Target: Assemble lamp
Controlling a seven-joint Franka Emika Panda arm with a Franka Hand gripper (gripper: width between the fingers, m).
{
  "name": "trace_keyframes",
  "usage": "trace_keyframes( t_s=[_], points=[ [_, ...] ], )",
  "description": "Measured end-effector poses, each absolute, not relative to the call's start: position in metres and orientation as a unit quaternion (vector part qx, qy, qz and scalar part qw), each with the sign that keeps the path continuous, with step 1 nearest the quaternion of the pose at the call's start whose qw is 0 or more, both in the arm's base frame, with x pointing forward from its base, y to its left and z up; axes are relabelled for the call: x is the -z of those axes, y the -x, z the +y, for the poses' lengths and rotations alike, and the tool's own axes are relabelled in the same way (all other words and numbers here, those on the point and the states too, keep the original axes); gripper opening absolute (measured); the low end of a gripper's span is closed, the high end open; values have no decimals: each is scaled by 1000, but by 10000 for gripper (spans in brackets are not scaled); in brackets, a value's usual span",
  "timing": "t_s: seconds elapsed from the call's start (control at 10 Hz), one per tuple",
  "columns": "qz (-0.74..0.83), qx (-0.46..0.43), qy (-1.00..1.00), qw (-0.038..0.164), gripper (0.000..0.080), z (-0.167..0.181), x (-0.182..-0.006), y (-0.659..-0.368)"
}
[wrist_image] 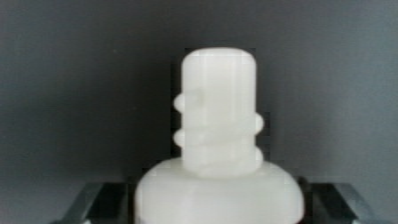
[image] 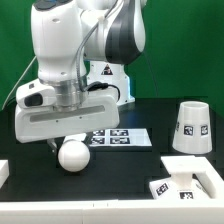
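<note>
My gripper is shut on the round head of the white bulb and holds it resting on the black table, left of centre in the exterior view. In the wrist view the bulb fills the middle: its round head sits between the dark fingers and its threaded stem points away from the camera. The truncated-cone shade stands upright at the exterior view's right. The flat square base lies in front of the shade, near the front right. Both are apart from the gripper.
The marker board lies flat on the table just right of the gripper. The arm's white base stands behind it. A white block edge shows at the exterior view's far left. A green curtain hangs behind.
</note>
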State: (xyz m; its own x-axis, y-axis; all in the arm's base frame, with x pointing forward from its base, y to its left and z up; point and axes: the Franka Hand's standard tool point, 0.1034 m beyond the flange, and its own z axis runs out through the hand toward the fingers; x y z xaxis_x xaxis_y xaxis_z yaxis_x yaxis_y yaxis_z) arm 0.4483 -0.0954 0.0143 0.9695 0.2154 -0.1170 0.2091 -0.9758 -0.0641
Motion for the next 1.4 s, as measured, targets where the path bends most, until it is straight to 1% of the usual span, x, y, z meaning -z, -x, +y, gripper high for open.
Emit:
trace_keyframes(
  t_s=[0.2, 0.3, 0.4, 0.5, 0.6, 0.8, 1.0, 1.2, 1.3, 1.4],
  points=[
    [-107, -62, 992, 26, 420, -96, -14, -448],
    [-107, -62, 992, 26, 523, -96, -14, -448],
    [-107, -62, 992, 26, 644, -96, -14, -448],
    [-107, -62, 992, 26, 644, -96, -14, -448],
    [-107, -62, 992, 26, 687, -96, -14, -448],
    [-107, -63, 992, 26, 698, -95, -15, -449],
    [-109, -60, 992, 30, 699, -93, -22, -464],
    [-106, -63, 992, 37, 699, -94, -34, -487],
    [-104, -63, 992, 38, 699, -93, -36, -494],
    [-104, -63, 992, 37, 699, -94, -34, -492]
  ],
)
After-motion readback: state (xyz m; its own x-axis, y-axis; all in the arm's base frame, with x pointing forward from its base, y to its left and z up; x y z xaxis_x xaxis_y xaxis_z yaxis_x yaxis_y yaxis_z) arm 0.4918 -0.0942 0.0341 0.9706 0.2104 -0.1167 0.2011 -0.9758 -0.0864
